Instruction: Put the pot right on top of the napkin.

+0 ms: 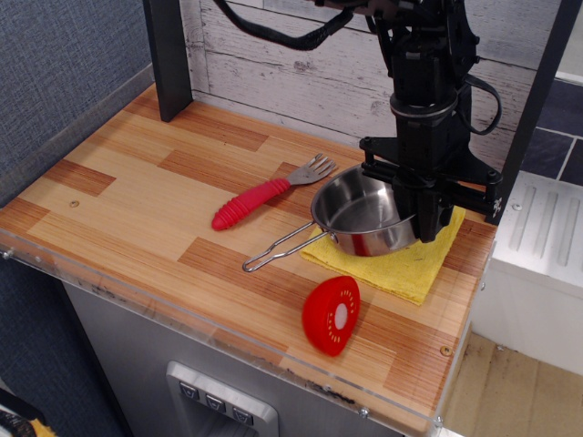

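The shiny steel pot (358,217) sits low over the left part of the yellow napkin (405,266), level, and seems to touch it. Its wire loop handle (278,249) sticks out to the lower left over the wooden table. My gripper (423,217) comes straight down from above and is shut on the pot's right rim. The black fingers (426,202) hide that part of the rim and the napkin's back edge.
A fork with a red handle (251,203) lies just left of the pot. A red round slice toy (332,314) lies in front of the napkin. A black post (169,56) stands at the back left. The table's right edge (474,273) is close to the napkin.
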Robot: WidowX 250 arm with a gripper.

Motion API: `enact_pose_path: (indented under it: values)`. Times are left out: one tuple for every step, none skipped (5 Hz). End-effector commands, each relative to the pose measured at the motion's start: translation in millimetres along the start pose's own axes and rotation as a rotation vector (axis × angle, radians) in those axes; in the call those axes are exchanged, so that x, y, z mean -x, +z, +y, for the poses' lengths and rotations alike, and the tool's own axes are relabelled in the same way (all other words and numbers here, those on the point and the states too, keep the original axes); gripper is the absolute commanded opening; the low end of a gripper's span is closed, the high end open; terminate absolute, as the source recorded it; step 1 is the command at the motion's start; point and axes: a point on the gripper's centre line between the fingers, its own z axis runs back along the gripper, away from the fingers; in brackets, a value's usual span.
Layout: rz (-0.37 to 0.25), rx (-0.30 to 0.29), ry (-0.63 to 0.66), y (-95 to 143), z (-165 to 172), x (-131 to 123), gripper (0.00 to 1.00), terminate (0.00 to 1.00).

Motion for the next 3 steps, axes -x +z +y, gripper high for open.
enact_pose_path:
  values:
    - [-0.061,0.002,0.005,17.5,1.9,-12.6,0.00,0.00]
    - [-0.040,-0.005,0.008,14.2,0.7,-11.8,1.00,0.00]
    - [-0.032,0.013,0.025,17.0,-0.3,-11.5,1.00,0.00]
